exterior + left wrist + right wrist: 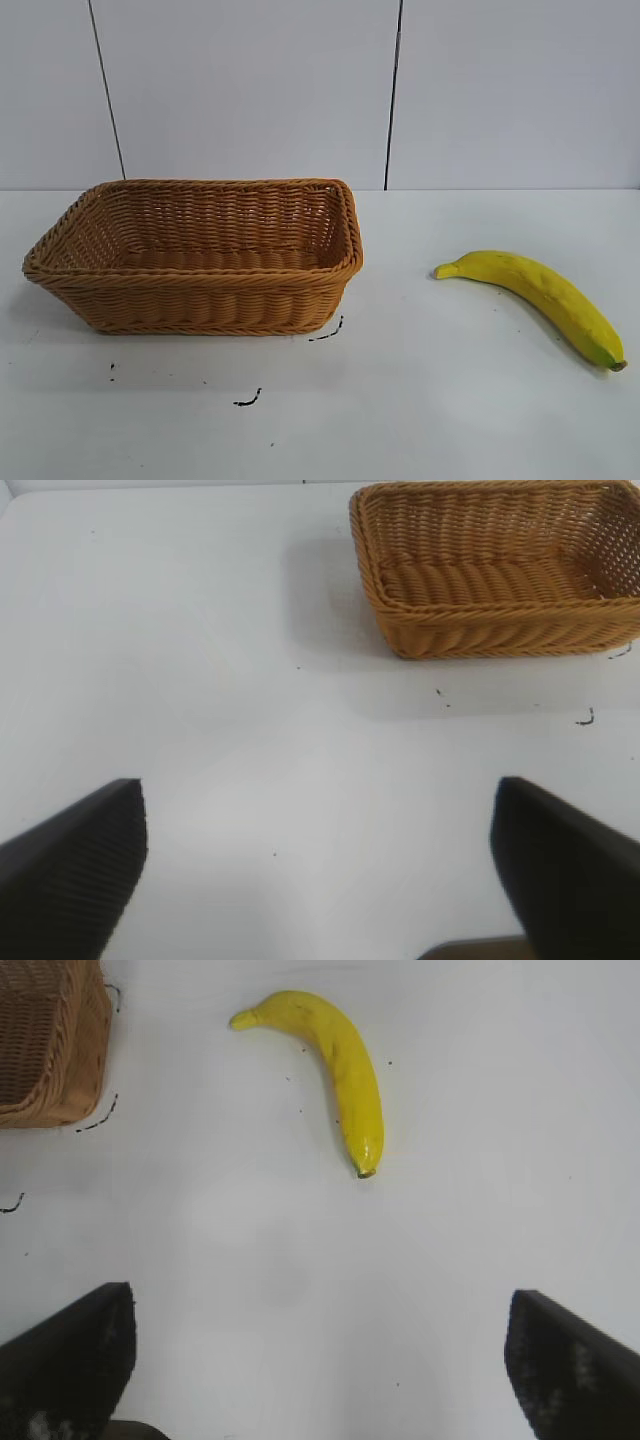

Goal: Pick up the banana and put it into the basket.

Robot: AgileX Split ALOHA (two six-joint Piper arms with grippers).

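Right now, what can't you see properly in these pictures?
- Both arms: absent from the exterior view, outside its edges.
- Basket: cut off by the frame edge in both wrist views.
- Banana: missing from the left wrist view; its underside rests on the table.
- Left gripper and right gripper: only the open fingertips show.

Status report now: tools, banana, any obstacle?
Both tools open, left tool and right tool empty. Banana on table, right of basket, untouched. Nothing between them.
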